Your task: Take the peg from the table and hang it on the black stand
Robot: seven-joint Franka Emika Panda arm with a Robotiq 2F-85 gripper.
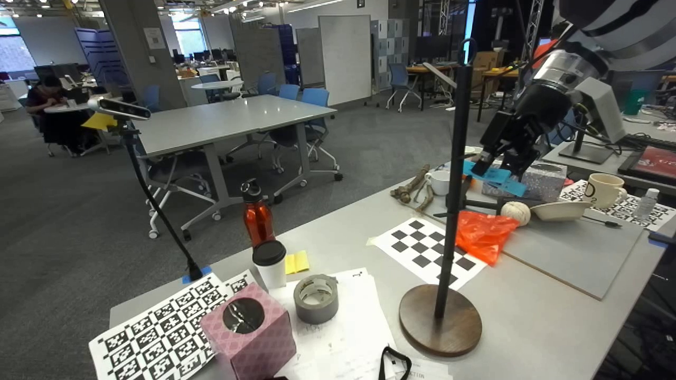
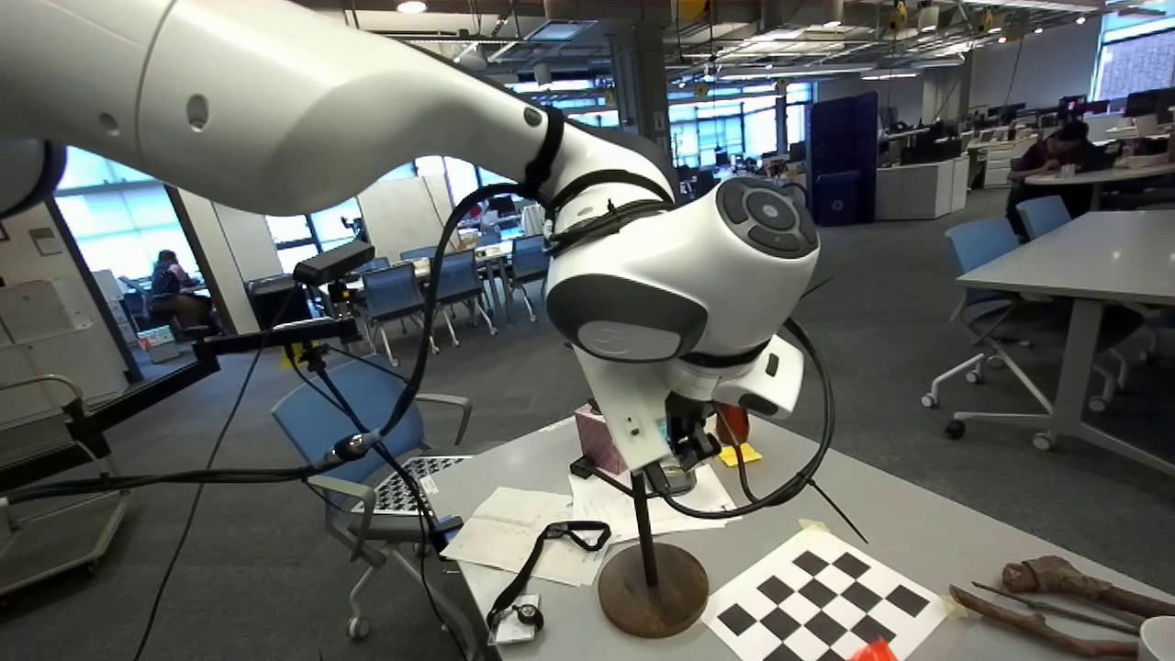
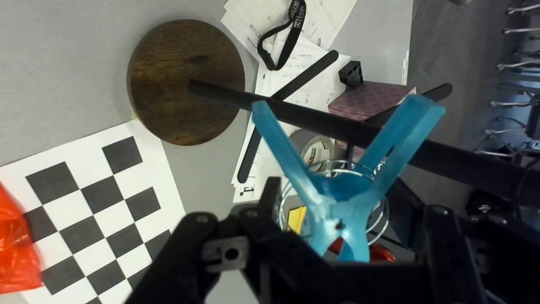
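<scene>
The teal-blue plastic peg (image 1: 496,176) is held in the air above the pale-grey table (image 1: 327,248). My gripper (image 1: 498,170) is shut on it; the wrist view shows the peg (image 3: 344,211) and its wire rings between the fingers (image 3: 335,198), with two long ends spread away from me. The black stand (image 1: 449,248) stands upright on its round brown base. In the wrist view its pole (image 3: 312,116) with thin side arms passes behind the peg; I cannot tell if they touch. In an exterior view the gripper (image 2: 693,445) is high above the stand's base (image 2: 654,610), and the peg is mostly hidden.
An orange plastic bag (image 1: 483,235) and a checkerboard sheet (image 1: 417,248) lie near the stand. A tape roll (image 1: 316,300), pink tissue box (image 1: 259,343), lidded cup (image 1: 270,266), red bottle (image 1: 257,219) and black lanyard (image 2: 542,551) are around. Mugs and a bowl (image 1: 560,211) stand farther back.
</scene>
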